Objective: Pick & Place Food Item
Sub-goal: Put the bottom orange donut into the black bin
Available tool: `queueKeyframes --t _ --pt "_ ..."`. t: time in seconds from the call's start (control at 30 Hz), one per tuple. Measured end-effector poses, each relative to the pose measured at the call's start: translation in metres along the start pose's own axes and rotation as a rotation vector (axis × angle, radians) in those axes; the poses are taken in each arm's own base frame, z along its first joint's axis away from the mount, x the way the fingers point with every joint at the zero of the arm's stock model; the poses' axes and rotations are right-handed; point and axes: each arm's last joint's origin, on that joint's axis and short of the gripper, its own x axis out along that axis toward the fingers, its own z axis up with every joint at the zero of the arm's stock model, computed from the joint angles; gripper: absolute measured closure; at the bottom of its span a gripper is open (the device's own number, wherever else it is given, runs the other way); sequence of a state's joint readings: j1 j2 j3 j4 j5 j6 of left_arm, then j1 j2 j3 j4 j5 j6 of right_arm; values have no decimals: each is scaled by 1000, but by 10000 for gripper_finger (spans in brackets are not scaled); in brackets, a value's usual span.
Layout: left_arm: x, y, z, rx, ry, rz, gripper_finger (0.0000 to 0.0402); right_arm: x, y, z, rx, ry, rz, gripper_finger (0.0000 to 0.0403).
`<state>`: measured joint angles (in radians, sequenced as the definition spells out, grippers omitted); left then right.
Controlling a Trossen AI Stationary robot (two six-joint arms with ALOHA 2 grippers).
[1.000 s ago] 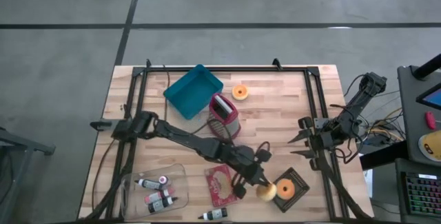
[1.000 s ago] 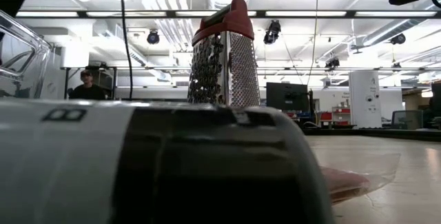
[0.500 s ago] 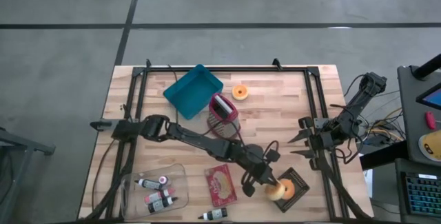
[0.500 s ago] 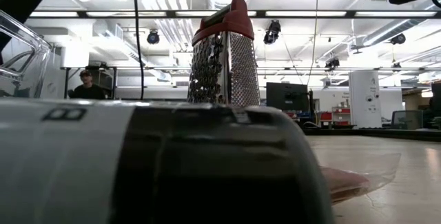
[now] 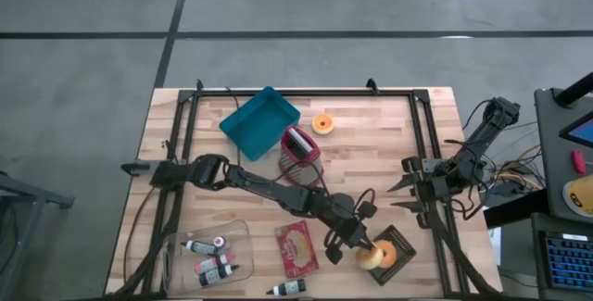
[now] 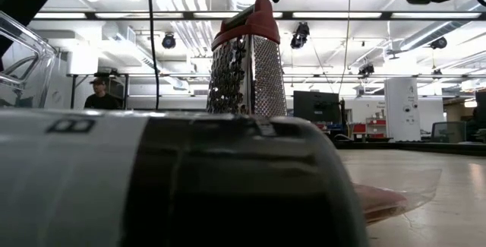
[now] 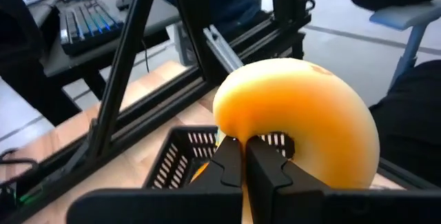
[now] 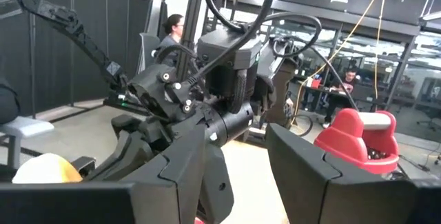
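Doughnut (image 7: pixel 303 124) pinched in closed jaws of left gripper (image 5: pixel 357 243), hanging over black basket (image 5: pixel 397 244) at counter (image 5: pixel 371 144) front right. Right gripper (image 5: pixel 409 194) parked at right edge, jaws partly open, empty.

You see the doughnut (image 5: pixel 372 257), a pale yellow-tan ring with a smooth glazed surface, at the lower right of centre in the high view, over the near-left part of the small black slatted basket (image 5: pixel 398 240). In the left wrist view it fills the middle of the frame, standing on edge with its hole facing you, its lower rim pinched. An orange-frosted doughnut (image 5: pixel 387 254) lies flat inside the basket, just beside it.
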<state>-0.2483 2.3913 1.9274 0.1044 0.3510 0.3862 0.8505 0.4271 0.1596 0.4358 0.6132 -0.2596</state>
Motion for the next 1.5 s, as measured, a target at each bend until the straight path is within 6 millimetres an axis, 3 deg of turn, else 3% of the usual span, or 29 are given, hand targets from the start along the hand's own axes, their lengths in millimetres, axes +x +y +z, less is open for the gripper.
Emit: queueKeyframes --t 0.2,0.5,0.67,0.8,1.0,1.17,1.5 --pt "-6 5 -1 -16 70 34 401 0 2 -10 50 91 -6 251" --pt "-50 3 17 8 423 105 401 7 8 -27 -37 255 -125 254" --pt "-71 -2 22 23 508 163 401 16 14 -29 -96 315 -152 252" --pt "-86 -9 15 22 551 215 401 26 19 -27 -78 346 -206 229" --pt "-112 -21 0 -15 553 252 401 50 31 -20 -180 412 -255 174" --pt "-135 -28 2 -44 469 277 401 78 42 -23 -305 541 -276 143" --pt "-150 -30 -5 -102 434 255 401 130 51 -46 -531 715 -344 151"
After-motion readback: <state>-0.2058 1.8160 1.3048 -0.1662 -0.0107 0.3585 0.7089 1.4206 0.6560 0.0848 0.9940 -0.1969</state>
